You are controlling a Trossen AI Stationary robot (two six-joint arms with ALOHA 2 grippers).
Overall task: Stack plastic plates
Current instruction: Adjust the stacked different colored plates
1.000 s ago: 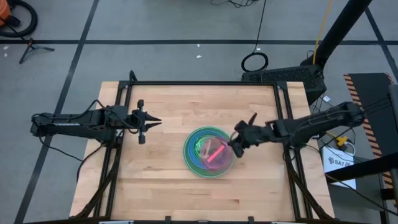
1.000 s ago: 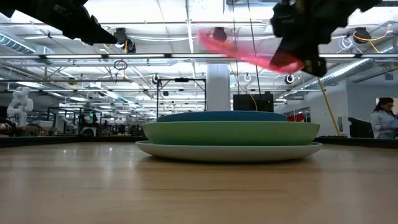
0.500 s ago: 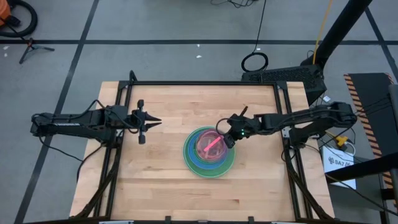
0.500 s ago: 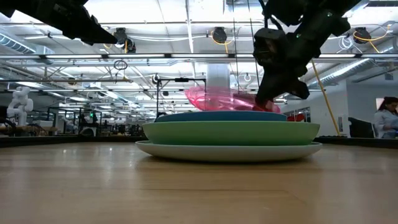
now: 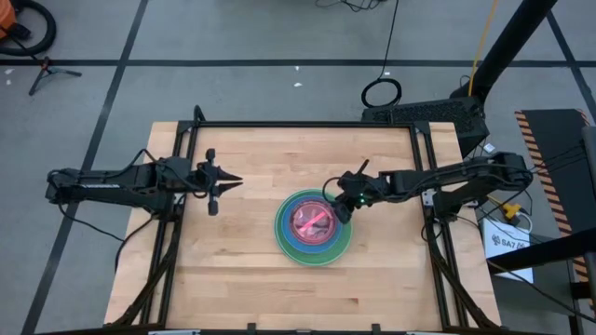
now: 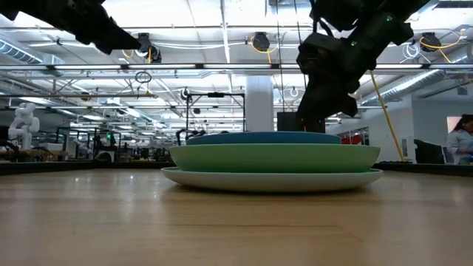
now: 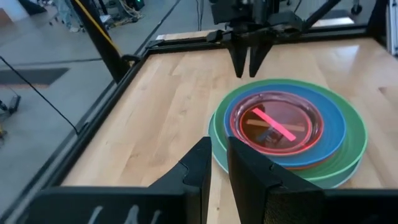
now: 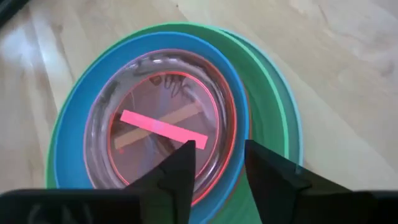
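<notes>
Pink translucent small plastic plate (image 5: 314, 221) lies flat on top of the stack, nested in the blue medium plate (image 5: 300, 242), above the large green plate (image 6: 273, 157) and pale blue bottom plate (image 6: 272, 179), right of centre on the wooden table (image 5: 242, 279). Right gripper (image 5: 341, 202) hovers at the stack's far-right rim, fingers apart, empty. Left gripper (image 5: 235, 182) waits left of the stack, fingers nearly together.

1. The surface (image 5: 242, 270) is pale wood planking inside a dark metal frame.
2. One stack of plates (image 5: 313, 227) sits directly on it, right of centre.
3. The stack's bottom plate (image 6: 272, 179), pale and widest, touches the wood.
</notes>
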